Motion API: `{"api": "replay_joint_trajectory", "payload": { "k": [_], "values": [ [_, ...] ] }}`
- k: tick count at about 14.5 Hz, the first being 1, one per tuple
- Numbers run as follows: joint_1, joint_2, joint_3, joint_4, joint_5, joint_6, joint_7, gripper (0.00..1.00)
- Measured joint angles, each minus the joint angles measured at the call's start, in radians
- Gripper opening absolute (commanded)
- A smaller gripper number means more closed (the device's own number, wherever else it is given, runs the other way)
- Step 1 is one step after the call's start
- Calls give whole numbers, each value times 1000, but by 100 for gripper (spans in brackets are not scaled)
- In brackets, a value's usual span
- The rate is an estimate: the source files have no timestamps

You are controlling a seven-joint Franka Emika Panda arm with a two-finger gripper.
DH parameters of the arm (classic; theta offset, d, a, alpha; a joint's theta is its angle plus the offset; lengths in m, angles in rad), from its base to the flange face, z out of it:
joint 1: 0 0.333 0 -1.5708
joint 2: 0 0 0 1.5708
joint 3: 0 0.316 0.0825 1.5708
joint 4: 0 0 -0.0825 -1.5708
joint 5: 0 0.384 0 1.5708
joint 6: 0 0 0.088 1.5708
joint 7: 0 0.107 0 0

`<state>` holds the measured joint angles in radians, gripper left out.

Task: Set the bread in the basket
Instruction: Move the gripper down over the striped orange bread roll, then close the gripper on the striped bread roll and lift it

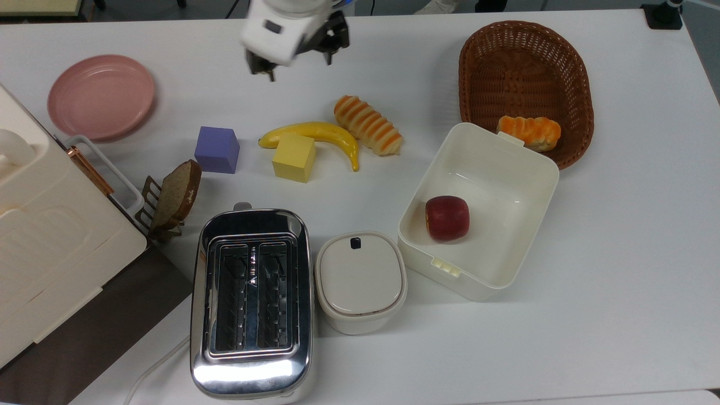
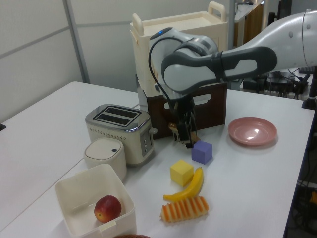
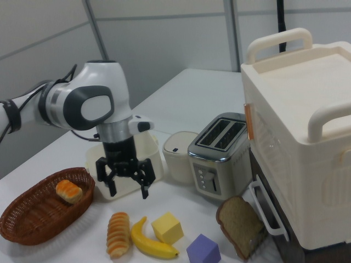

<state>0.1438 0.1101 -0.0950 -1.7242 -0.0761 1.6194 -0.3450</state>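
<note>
the black two-finger gripper [image 3: 125, 175] hangs above the white table [image 1: 619, 253] with its fingers [image 3: 146, 183] spread apart and nothing between them. the bread [image 3: 118, 234], a long spiral-ridged roll in pale tan with orange-brown stripes [image 1: 368, 125], lies flat on the table, down and to the right of the fingers in the top view, near but clearly apart. in the right view it sits just below the fingers. its long axis runs diagonally in the top view, from upper left to lower right, so the fingers would probably need to turn across that line to close on its narrow width.

a yellow plastic banana [image 1: 313, 135] lies just beside the roll's lower-left side, perhaps touching; the views do not settle it. that side leaves little room for a finger, while the upper-right side is bare table.

the dark reddish-brown oval wicker basket [image 1: 484, 62] stands well to the right of the fingers in the top view, beyond the roll, with a short bright-orange twisted bun [image 1: 529, 131] in its near end. the far part looks free for the roll.
</note>
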Motion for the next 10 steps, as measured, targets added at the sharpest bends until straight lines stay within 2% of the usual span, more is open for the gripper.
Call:
{"api": "replay_joint_trajectory", "payload": {
  "k": [2, 4, 6, 8, 10],
  "values": [
    [83, -10, -36, -50, 0, 0, -59, 100],
    [131, -13, -45, -103, 0, 9, -72, 100],
    [182, -11, -46, -192, 0, 87, -72, 100],
    [210, -1, -47, -258, -3, 162, -72, 100],
    [215, 25, -47, -280, -14, 206, -72, 100]
  ]
}}
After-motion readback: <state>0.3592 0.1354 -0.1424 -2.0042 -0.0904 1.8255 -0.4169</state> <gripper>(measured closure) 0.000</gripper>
